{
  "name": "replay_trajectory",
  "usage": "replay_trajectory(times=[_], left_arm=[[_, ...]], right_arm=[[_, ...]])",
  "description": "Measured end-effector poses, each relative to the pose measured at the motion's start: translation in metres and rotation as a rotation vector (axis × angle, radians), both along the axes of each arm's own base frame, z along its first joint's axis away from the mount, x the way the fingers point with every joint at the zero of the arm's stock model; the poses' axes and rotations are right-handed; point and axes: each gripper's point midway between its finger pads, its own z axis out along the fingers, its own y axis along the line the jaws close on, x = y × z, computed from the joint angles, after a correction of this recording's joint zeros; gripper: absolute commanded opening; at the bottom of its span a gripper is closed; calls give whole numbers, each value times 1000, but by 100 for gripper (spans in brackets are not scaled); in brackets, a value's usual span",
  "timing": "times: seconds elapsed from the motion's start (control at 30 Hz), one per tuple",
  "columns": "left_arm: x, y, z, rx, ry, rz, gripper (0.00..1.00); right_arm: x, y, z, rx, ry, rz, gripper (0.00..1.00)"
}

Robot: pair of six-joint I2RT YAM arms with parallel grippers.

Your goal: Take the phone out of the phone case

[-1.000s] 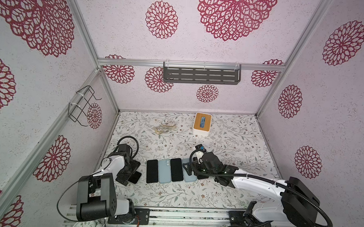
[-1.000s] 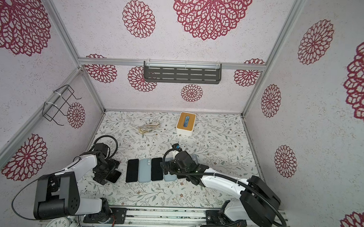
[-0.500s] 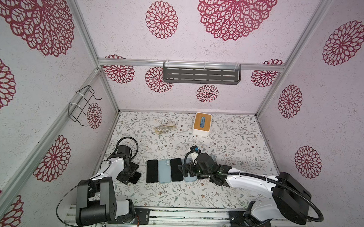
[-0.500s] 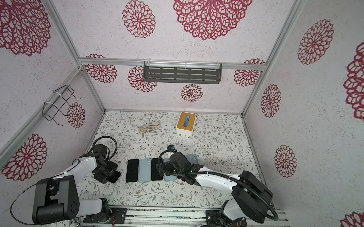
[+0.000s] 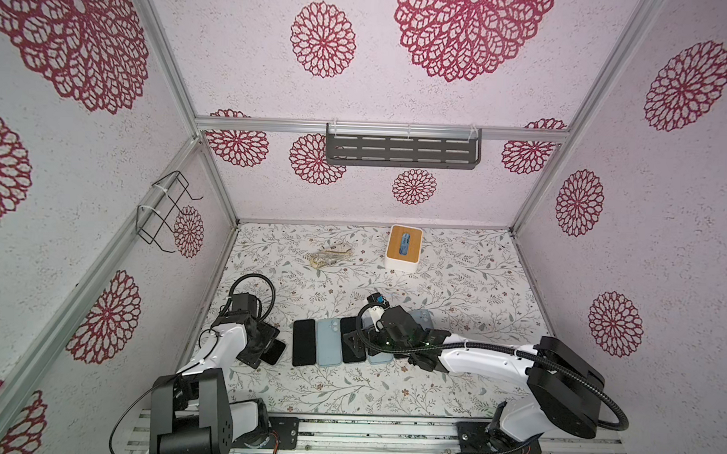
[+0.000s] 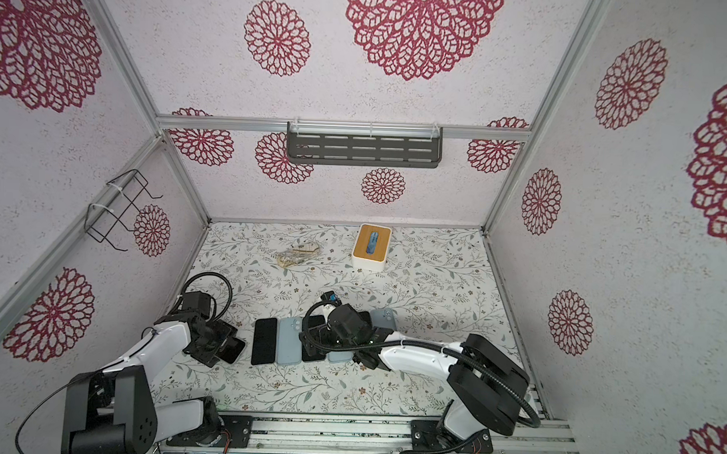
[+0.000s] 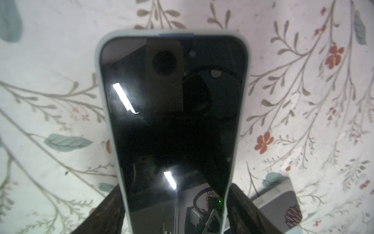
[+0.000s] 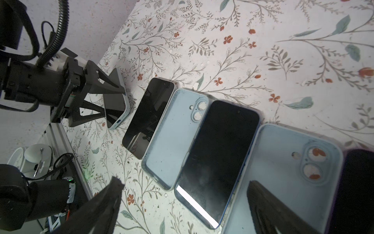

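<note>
Left fingers [image 7: 109,212] clamp the cased phone [image 7: 172,121] by its long edges, tilted, at the left end of the bench [image 5: 348,385]. Right fingers [image 8: 97,208] gape above the phone row [image 8: 218,152]. We'd judge: hold firm, bring the right across, peel one corner of the pale case [image 7: 131,33] off.

I see a white tablecloth [image 5: 455,289] printed with grey-green vines, teal leaves and small red flowers. The walls [image 5: 242,66] are pale speckled pink with crimson lace-like rosettes. The slotted shelf [image 5: 402,152] is dark grey, the wire rack [image 5: 162,212] black. The tissue box [image 5: 402,248] is white with a tan wooden top and a blue tissue. I make out a black-screened phone [image 5: 304,343] and a pale blue case [image 5: 329,343]. The cased phone [image 7: 172,121] shows glossy black glass in a pale grey-blue rim. The left arm [image 5: 224,348] and right arm [image 5: 482,359] are white with black joints.
</note>
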Motion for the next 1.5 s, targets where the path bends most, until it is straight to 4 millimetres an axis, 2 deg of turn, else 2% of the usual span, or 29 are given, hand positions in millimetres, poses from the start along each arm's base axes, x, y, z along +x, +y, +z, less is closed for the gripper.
replay_trajectory(times=[0.43, 0.83, 1.0, 1.23, 1.5], left_arm=[[4, -21, 11, -102, -108, -36, 53], [10, -30, 45, -136, -253, -63, 52], [10, -37, 53, -160, -284, -79, 50], [10, -61, 58, -191, -290, -155, 48], [16, -89, 68, -216, -324, -241, 46]], right_arm=[[0, 38, 1, 50, 40, 49, 99], [-4, 70, -3, 100, 71, 125, 99], [-9, 90, 1, 139, 73, 177, 98], [-14, 113, 8, 185, 67, 229, 93], [-13, 119, 0, 181, 77, 234, 85]])
